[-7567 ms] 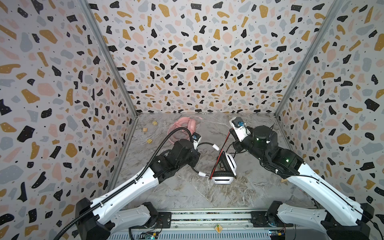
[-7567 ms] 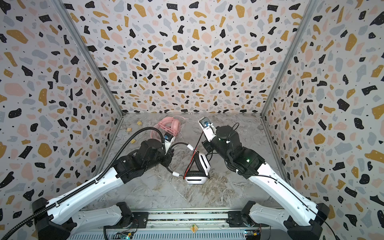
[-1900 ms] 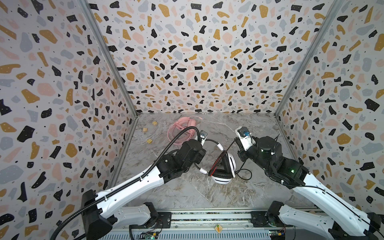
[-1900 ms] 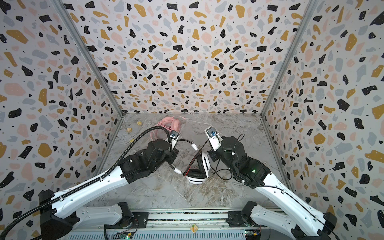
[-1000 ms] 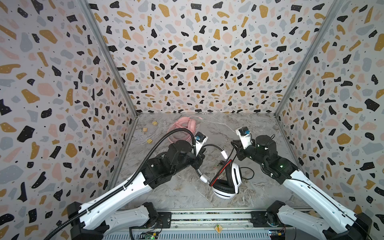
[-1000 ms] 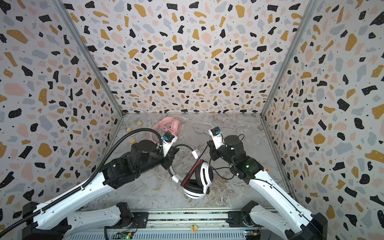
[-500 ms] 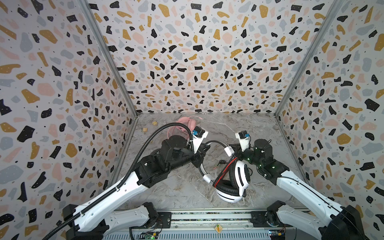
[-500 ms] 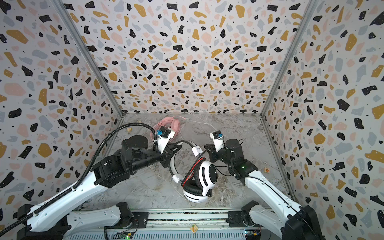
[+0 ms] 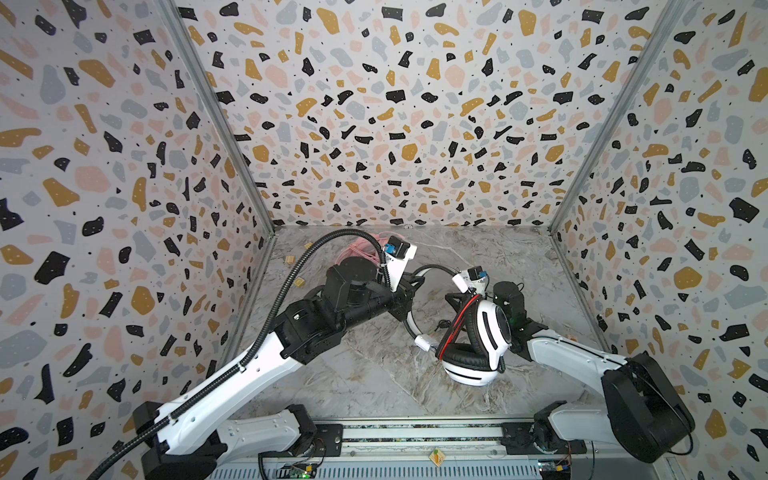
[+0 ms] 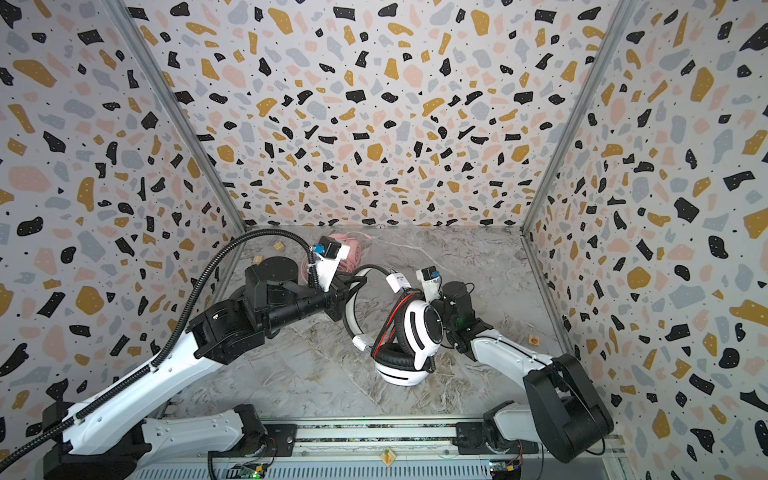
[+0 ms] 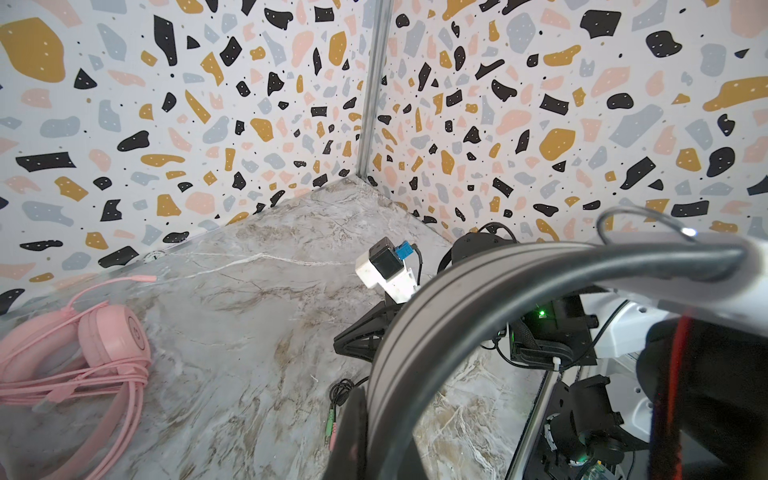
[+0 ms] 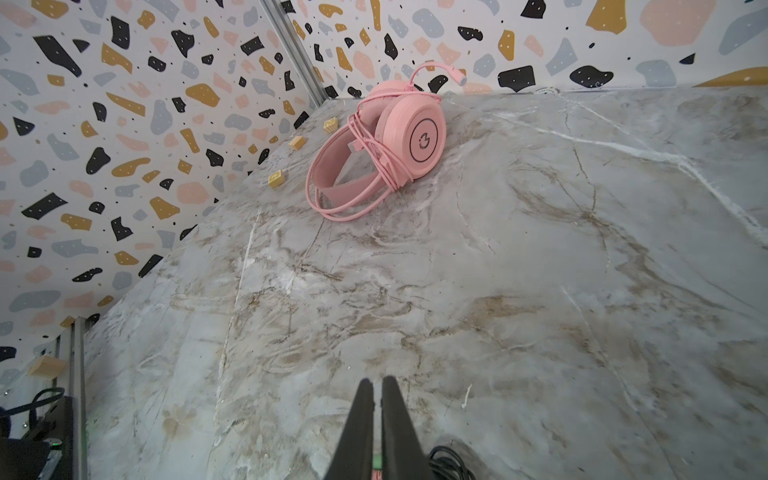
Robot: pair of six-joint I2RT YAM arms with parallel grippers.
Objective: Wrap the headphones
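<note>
The white-and-black headphones (image 9: 486, 328) (image 10: 419, 328) hang in the air at centre right, earcups low. My left gripper (image 9: 409, 291) (image 11: 372, 411) is shut on their black headband (image 11: 415, 332). The black cord (image 11: 343, 386) (image 12: 449, 461) lies coiled on the floor below, ending in green and pink plugs (image 11: 332, 424). My right gripper (image 9: 451, 298) (image 12: 374, 380) is shut, low over the floor beside the earcups. The plugs show through the thin slit between its fingers, and I cannot tell whether it touches them. The pink headphones (image 12: 386, 141) (image 11: 104, 345) lie at the back left with their pink cord wound round them.
Small wooden blocks (image 12: 276, 179) (image 12: 297, 142) lie along the left wall near the pink headset, and another block (image 10: 533, 340) sits by the right wall. Patterned walls close three sides. A metal rail (image 9: 415, 432) runs along the front edge.
The left arm has lifted the white-and-black headset higher and nearer the front. The right gripper has moved in beside the earcups.
</note>
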